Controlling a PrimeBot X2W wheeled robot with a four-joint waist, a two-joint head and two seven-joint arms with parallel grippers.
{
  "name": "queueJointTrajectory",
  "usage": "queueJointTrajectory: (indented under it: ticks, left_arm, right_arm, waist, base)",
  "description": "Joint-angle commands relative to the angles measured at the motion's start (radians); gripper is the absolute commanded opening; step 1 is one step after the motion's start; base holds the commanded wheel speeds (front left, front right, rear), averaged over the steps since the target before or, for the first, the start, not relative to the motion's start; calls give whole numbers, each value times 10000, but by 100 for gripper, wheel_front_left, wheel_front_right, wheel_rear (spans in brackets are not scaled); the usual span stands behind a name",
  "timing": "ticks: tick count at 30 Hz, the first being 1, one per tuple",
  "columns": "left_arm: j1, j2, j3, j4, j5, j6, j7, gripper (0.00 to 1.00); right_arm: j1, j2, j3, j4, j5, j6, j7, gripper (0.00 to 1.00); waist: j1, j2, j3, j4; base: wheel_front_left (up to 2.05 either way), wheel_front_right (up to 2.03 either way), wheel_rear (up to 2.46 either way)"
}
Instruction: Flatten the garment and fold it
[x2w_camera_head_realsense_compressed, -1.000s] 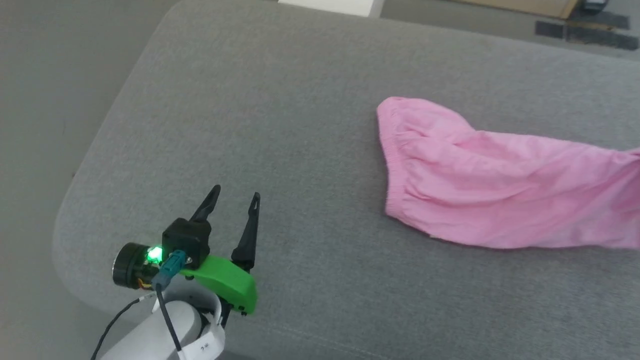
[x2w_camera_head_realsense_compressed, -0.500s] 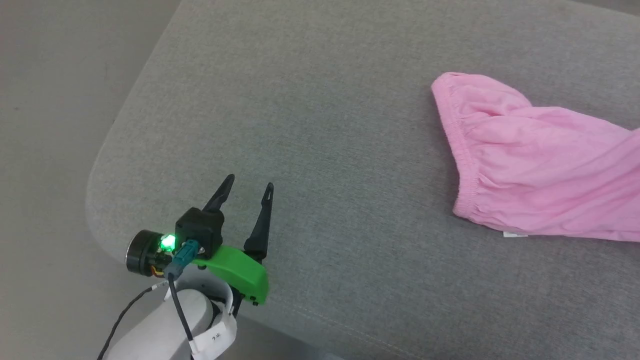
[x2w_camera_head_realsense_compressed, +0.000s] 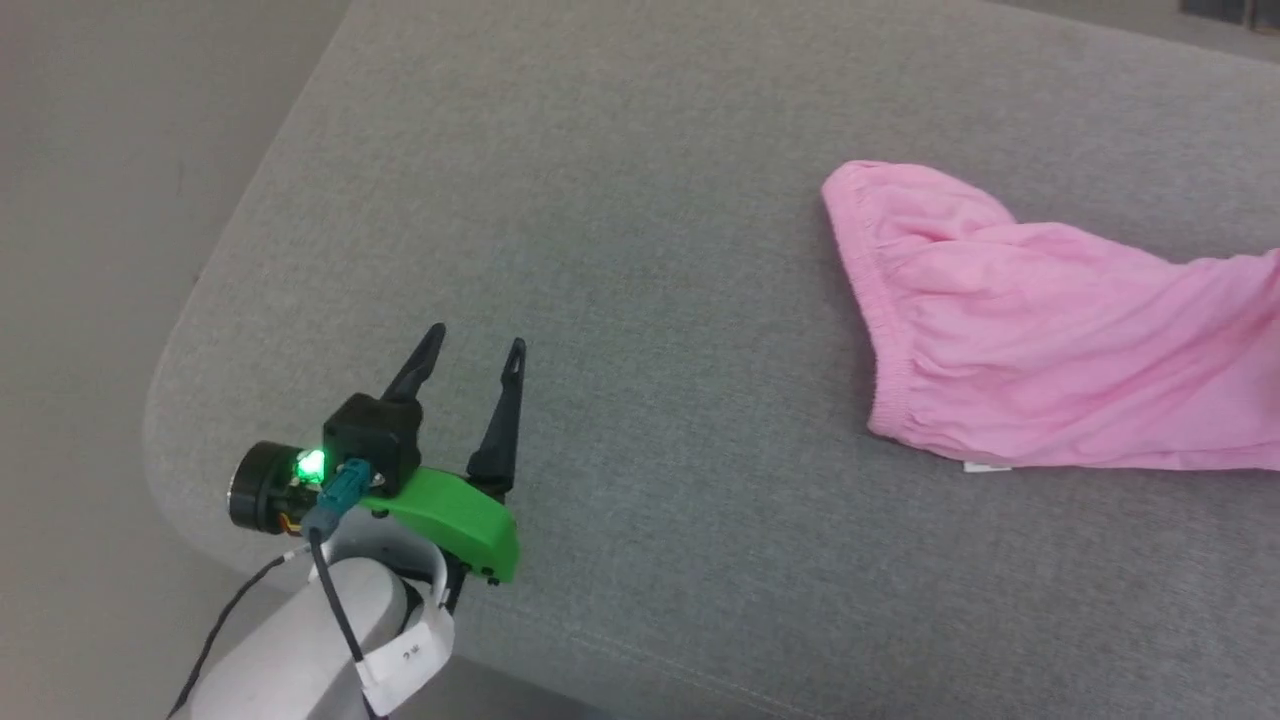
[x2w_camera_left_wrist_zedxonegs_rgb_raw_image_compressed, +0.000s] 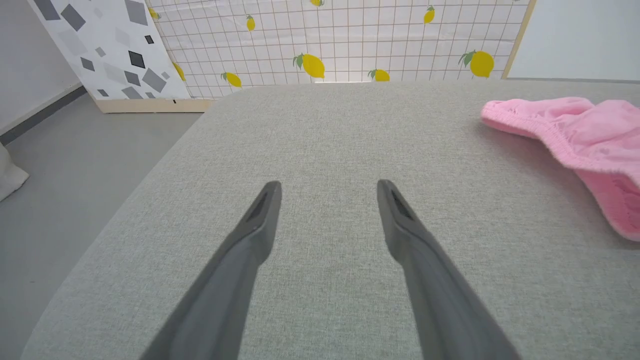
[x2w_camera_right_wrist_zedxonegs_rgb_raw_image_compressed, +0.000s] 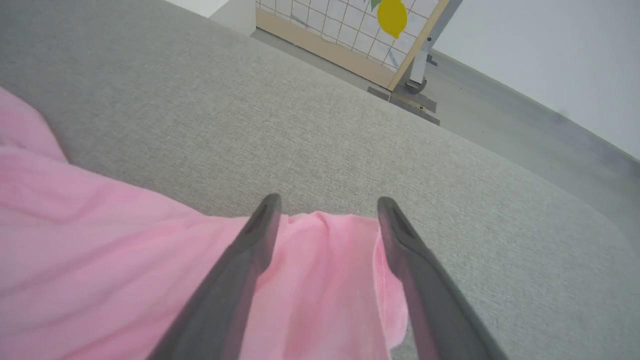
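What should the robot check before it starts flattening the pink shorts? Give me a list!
1. Left gripper open and empty: ok. Its jaws are apart over the bare grey cushion.
2. Right gripper open: ok. Its jaws are spread, one on either side of a pink cloth edge.
3. Right gripper touching the cloth: cannot tell.
4. Pink shorts lying flat: not ok. They are wrinkled and bunched near the waistband.
5. Left gripper close to the shorts: not ok. Bare cushion lies between them.
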Motion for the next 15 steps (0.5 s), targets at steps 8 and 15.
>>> queueJointTrajectory:
  ticks: [8, 15]
  left_arm:
    - [62, 386, 288, -314, -219, 160, 141, 100]
    - [220, 498, 462, -658, -448, 305, 235, 100]
  right_arm:
    - [313, -5, 664, -454, 764, -13, -1357, 100]
    - [1471, 240, 761, -2166, 1444, -13, -3212, 100]
  waist:
    - [-2, 0, -1218, -1407]
    - [-2, 0, -1515, -2064]
  base:
    - [0, 0, 0]
    - [0, 0, 0]
